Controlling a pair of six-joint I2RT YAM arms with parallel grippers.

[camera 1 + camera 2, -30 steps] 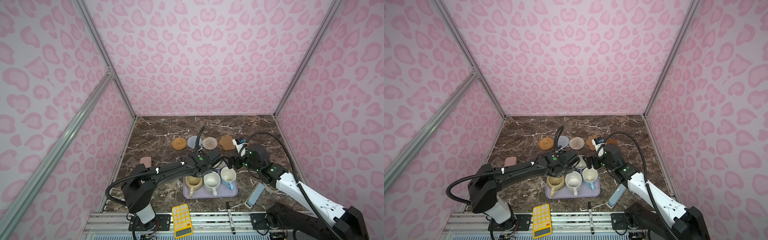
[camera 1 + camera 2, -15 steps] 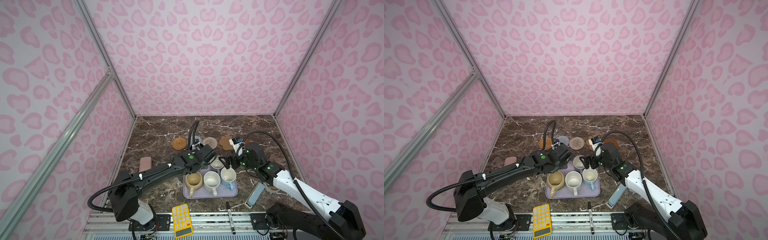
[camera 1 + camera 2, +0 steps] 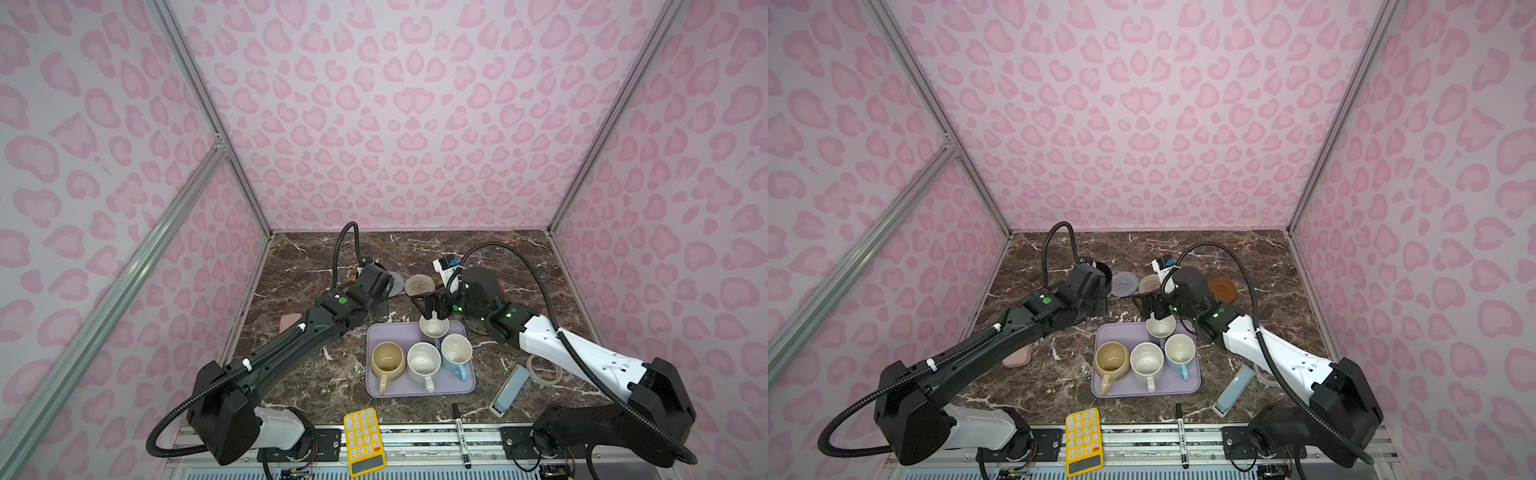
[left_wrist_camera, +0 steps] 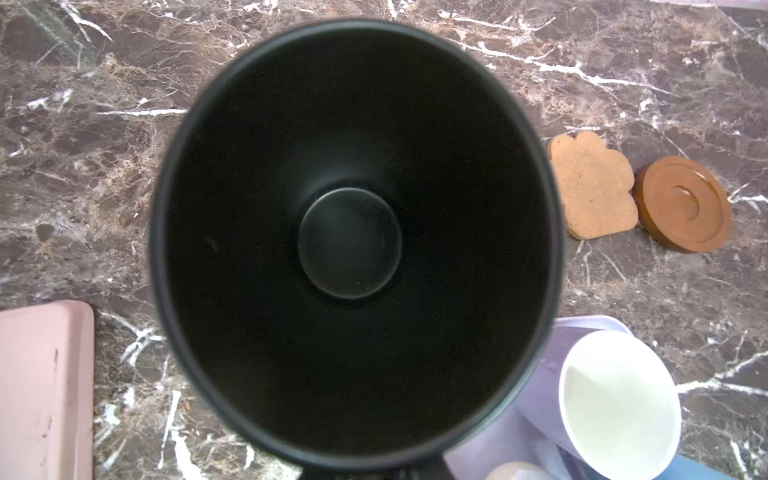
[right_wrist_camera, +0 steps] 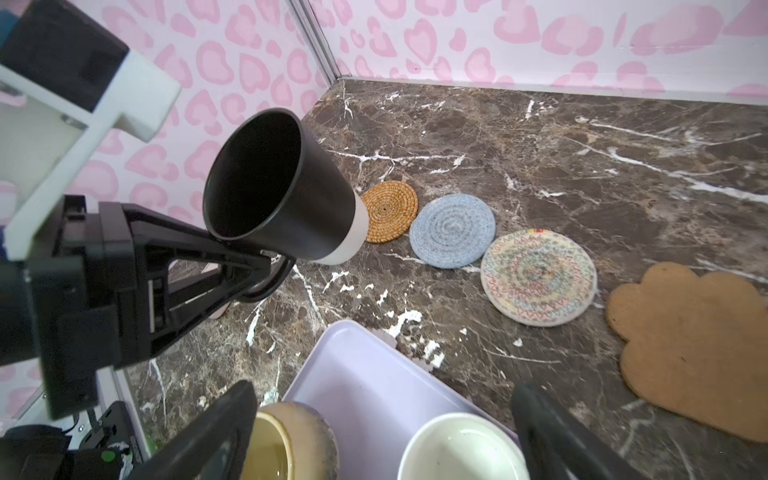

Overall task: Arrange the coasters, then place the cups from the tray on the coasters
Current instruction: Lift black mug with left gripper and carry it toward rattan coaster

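Tray [image 3: 380, 334]: lavender, rectangular, low-rimmed, lying flat.
On its near half, a row of upright mugs, handles toward the near edge: beige-yellow mug [image 3: 387, 358] left, speckled white mug [image 3: 423, 361] centre, light blue mug [image 3: 456, 352] right.
At its far edge: lavender mug [image 3: 433, 326], upright, pale inside.
Beyond its far left corner: black mug [image 5: 282, 195], pale band at base, off the surface, tilted.
Beyond its far edge, a flat, close-set row, left to right: orange-tan coaster [image 5: 390, 211], grey-blue coaster [image 5: 452, 230], cream coaster [image 5: 538, 277], tan flower coaster [image 5: 690, 349], brown wooden disc [image 4: 683, 204].

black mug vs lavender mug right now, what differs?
The black mug is off the tray, clamped at its handle by the left tool. The lavender mug stands on the tray below the open right tool, ungripped. Black is dark inside, lavender white. Both are empty.
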